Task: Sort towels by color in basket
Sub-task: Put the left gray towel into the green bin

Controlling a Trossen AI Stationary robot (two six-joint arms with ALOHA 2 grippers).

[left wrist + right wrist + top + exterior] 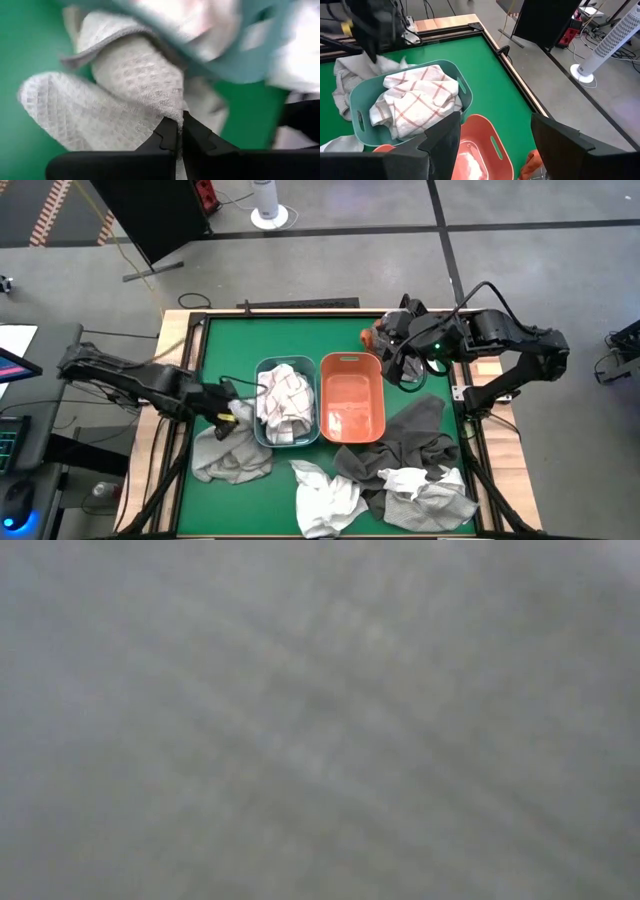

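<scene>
A light grey waffle towel [232, 458] lies on the green table against the left side of the teal basket [262, 430], and my left gripper [233, 414] is shut on it. A white towel with red checks [415, 97] fills the teal basket. Beside it stands an orange basket [352, 395]. My right gripper [495, 145] hangs open above the orange basket's far end, holding nothing; a rust-orange towel [373, 336] lies by it. A dark grey towel [405, 442] and white towels [325, 498] lie at the near side. My left gripper pinches a raised fold of the light grey towel [172, 112] between its two fingertips [167, 137]. The fingers come slanting down from the table's left side. The cloth rises in a ridge to the fingers, and the remainder of the towel [65, 110] lies on the table.
The low view is filled by blurred grey cloth close to the lens. The table has a raised wooden rim [190, 330]. Bare green surface lies at the far left [230, 345]. A black panel and a white fan stand on the floor beyond the table.
</scene>
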